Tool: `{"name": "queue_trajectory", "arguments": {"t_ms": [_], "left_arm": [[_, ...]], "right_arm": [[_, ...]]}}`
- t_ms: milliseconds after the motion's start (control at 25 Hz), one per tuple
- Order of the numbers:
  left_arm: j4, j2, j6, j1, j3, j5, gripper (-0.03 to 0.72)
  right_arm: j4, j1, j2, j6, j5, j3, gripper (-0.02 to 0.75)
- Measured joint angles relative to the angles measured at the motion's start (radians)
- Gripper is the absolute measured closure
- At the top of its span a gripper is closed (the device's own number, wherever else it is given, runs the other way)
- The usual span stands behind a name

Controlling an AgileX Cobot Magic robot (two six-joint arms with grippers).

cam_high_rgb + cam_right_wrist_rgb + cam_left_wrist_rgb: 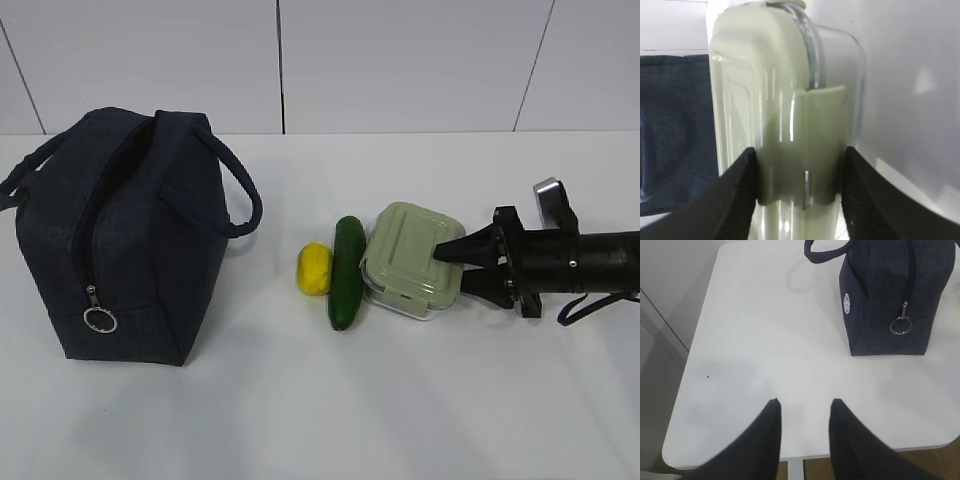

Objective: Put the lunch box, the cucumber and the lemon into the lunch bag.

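- The exterior view takes in part of the white counter (300, 420): the lunch bag (120, 240) stands upright toward its left edge, and the lemon (314, 268), cucumber (347, 272) and lunch box (413, 260) sit in a row near the middle.
- The lemon lies just beside the cucumber's left side; the cucumber's right side is touching or nearly touching the lunch box.
- The cucumber's long axis runs from the near edge toward the far edge, slightly slanted.
- The lunch box lies flat, its green lid on top.
- The bag's long axis also runs near to far; its zipper end with the ring pull (99, 320) faces the near edge, and the top is open.
- The right tool (450, 272) reaches in from the right edge, one finger above the lid and one below.
- Only the right wrist view shows the grip close up: both fingers (735, 200) press the lunch box at its lid clip, holding it.
- Only the left wrist view shows the left tool (803, 407), part open and empty above the bare near-left part of the counter, and the bag's white round logo (846, 302).
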Motion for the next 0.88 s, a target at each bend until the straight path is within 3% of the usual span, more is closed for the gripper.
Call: {"name": "queue_trajectory", "arguments": {"t_ms": [880], "left_arm": [[0.000, 0.000, 0.000, 0.000, 0.000, 0.000, 0.453]], "right_arm": [[-0.044, 0.000, 0.000, -0.002, 0.024, 0.000, 0.369]]}}
